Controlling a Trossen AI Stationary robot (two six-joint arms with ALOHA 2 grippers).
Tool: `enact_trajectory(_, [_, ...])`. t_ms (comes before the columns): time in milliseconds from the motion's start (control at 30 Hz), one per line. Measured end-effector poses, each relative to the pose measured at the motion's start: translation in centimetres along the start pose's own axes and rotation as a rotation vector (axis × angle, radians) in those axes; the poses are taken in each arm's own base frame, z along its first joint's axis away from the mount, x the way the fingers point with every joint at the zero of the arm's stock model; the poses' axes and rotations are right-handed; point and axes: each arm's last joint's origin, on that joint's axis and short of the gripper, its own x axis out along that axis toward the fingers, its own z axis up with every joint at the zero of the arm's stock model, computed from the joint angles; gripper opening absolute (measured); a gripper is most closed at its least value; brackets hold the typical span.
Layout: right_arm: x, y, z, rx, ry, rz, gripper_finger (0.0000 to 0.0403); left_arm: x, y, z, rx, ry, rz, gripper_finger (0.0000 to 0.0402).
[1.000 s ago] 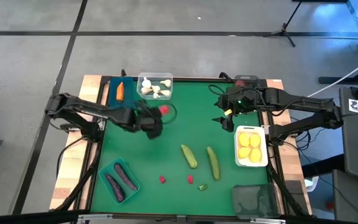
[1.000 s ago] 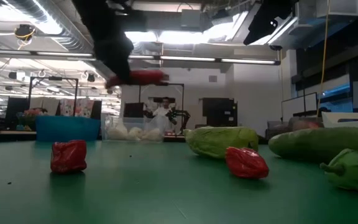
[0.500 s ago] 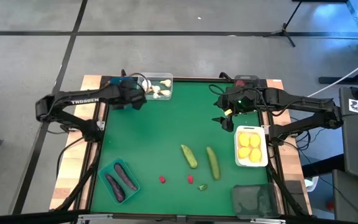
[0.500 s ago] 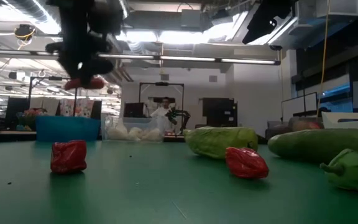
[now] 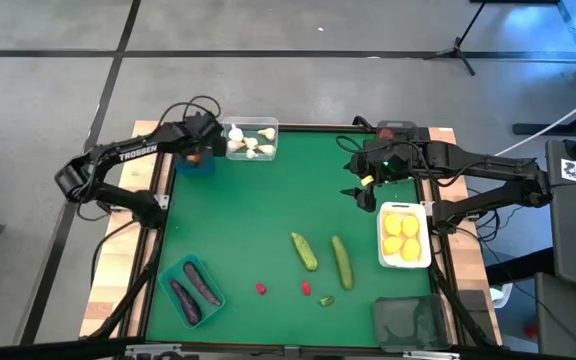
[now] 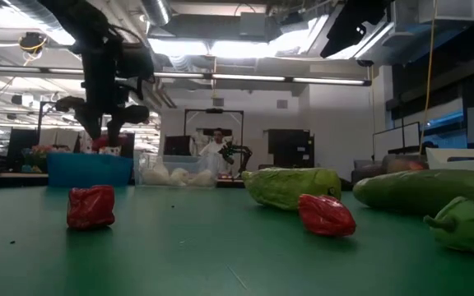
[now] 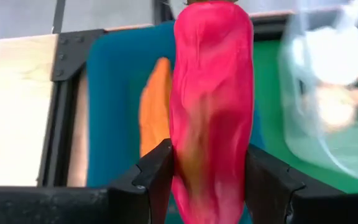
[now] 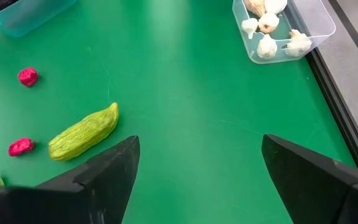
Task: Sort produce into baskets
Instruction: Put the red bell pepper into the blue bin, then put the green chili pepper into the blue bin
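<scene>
Swung from mid-table, the left gripper (image 7: pixel 209 180) now clamps a red pepper (image 7: pixel 211 106) over the far-left-corner blue basket (image 5: pixel 196 160); right gripper (image 8: pixel 197 168) gapes empty.

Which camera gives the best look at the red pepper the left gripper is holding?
The left wrist view: the red pepper fills it, clamped in the left gripper. The low view shows a red glimpse, the high view barely any, the right wrist view none.

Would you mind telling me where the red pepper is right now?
The red pepper is clamped in the left pincer above the blue basket, at the table's far left corner beside the clear garlic basket.
</scene>
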Motion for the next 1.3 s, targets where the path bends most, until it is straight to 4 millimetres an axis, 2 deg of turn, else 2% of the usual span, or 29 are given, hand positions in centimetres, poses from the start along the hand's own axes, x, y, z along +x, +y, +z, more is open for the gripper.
enact_trajectory(200, [0.0, 0.0, 0.0, 0.0, 0.0, 0.0, 0.0335, 1.1, 1.5, 1.1, -0.054, 0.051, 0.002, 0.0159])
enact_trajectory(433, [0.0, 0.1, 0.0, 0.005, 0.0, 0.035, 0.0335, 1.3, 1.8, 1.4, -0.029, 0.048, 0.004, 0.0164])
enact_trajectory(533, [0.0, 0.2, 0.0, 0.005, 0.001, 0.053, 0.0335, 1.3, 1.7, 1.5, 0.005, 0.041, -0.003, 0.0184])
enact_trajectory(800, [0.0, 0.2, 0.0, 0.008, 0.005, 0.055, 0.0335, 1.3, 1.6, 1.5, 0.034, 0.043, -0.016, 0.0271])
enact_trajectory(933, [0.3, 0.6, 0.1, 0.009, -0.011, 0.183, 0.0335, 0.8, 0.7, 0.9, 0.165, 0.066, -0.098, 0.0284])
enact_trajectory(1100, [2.1, 3.6, -1.0, -0.047, -0.042, 0.482, 0.0335, -0.9, -1.0, -0.6, 0.29, 0.09, -0.249, 0.0278])
enact_trajectory(1300, [5.1, 8.8, -4.5, -0.065, -0.037, 0.565, 0.0335, -3.9, -2.9, -2.9, 0.419, 0.089, -0.431, 0.0273])
